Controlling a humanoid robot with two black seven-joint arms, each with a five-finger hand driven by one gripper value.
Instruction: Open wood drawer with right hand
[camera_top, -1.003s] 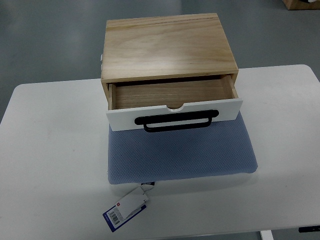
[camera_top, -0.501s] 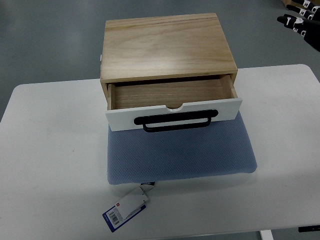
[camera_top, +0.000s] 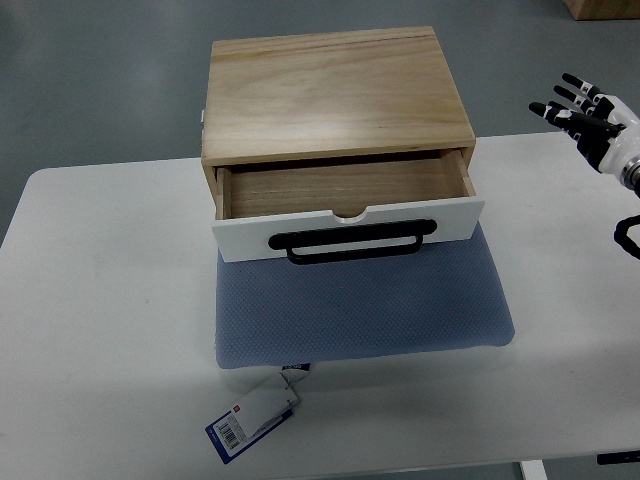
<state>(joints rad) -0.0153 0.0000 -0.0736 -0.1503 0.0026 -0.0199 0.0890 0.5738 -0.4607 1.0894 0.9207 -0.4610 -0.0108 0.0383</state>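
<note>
Far to the right hand's left, a tag (camera_top: 250, 418) lies on the white table (camera_top: 100, 300) near its front edge, by the blue mat (camera_top: 360, 310) that likely keeps the wood drawer box (camera_top: 335, 95) from sliding. The drawer (camera_top: 345, 205) stands partly pulled out, its black handle (camera_top: 350, 242) facing front, well left of and below the hand. The right hand (camera_top: 590, 118) hovers near the table's far right corner, fingers spread, grasping nothing; bare table lies between it and the handle.
</note>
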